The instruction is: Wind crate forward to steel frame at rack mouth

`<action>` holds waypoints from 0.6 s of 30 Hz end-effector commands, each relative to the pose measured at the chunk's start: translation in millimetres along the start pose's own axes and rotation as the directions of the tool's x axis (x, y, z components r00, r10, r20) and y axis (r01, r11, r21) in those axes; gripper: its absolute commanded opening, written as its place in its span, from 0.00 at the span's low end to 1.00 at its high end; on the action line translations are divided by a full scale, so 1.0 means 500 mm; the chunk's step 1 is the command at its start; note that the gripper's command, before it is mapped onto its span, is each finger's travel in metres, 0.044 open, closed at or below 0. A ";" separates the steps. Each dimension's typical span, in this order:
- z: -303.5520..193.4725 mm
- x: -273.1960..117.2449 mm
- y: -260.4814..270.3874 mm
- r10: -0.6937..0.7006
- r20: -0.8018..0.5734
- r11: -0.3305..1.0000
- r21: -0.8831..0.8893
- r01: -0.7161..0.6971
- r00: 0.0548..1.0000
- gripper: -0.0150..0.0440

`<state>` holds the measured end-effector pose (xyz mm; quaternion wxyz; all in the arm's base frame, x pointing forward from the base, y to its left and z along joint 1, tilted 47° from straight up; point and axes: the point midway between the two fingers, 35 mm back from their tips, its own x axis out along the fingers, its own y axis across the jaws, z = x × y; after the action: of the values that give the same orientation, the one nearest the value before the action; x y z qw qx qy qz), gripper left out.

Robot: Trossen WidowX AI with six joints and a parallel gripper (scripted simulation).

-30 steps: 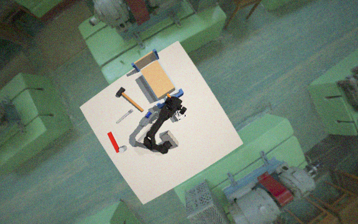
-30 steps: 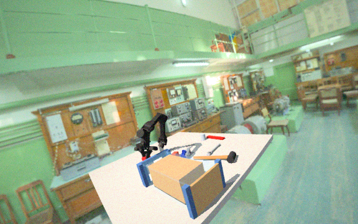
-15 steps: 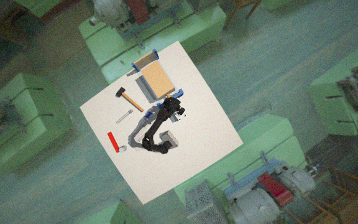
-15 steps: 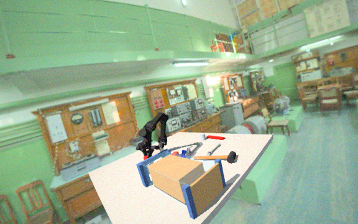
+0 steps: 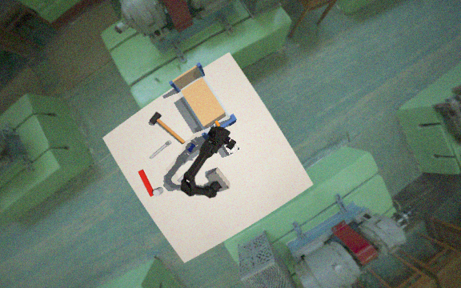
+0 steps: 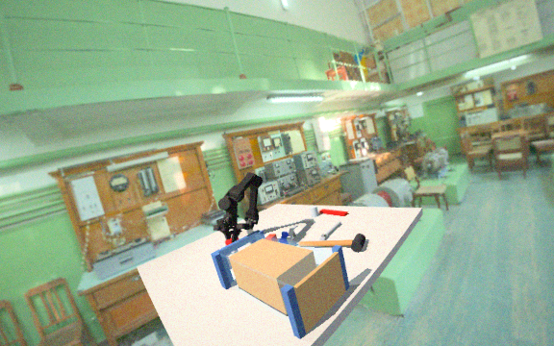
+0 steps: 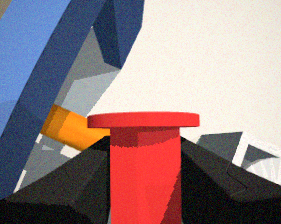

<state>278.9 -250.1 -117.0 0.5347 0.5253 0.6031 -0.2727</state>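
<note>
My gripper (image 6: 229, 238) (image 7: 141, 144) is shut on the red grip (image 7: 146, 175) of the winch handle, beyond the crate in the exterior view. The grip stands between the black fingers, its flange above them; the square key is out of sight. The tan crate (image 5: 203, 102) (image 6: 277, 257) sits flat inside the guard cubby, its front near the blue frame (image 5: 230, 121) (image 6: 223, 269) (image 7: 31, 90). An orange strap (image 5: 217, 123) (image 7: 73, 127) comes out from the frame. A white-edged part with a ribbed spool (image 7: 266, 170), seemingly the winch, is right of the fingers. The winch's round hole is not visible.
A black-headed mallet (image 5: 169, 129) (image 6: 330, 243), a grey wrench (image 5: 160, 150) (image 6: 331, 231) and a red-handled tool (image 5: 146, 183) (image 6: 334, 212) lie on the bench (image 5: 262, 152). A small blue item (image 5: 191, 147) (image 6: 285, 236) lies near the mallet. A grey block (image 5: 218, 178) is beside the arm.
</note>
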 end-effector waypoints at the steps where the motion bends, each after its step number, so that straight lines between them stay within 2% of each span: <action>1: -0.033 -0.004 0.009 0.007 -0.037 1.000 0.004 -0.007 0.999 0.25; 18: -0.066 -0.020 0.014 0.007 -0.038 1.000 0.004 -0.007 0.999 0.25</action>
<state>275.6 -233.3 -101.0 0.5327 0.5281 0.6044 -0.2685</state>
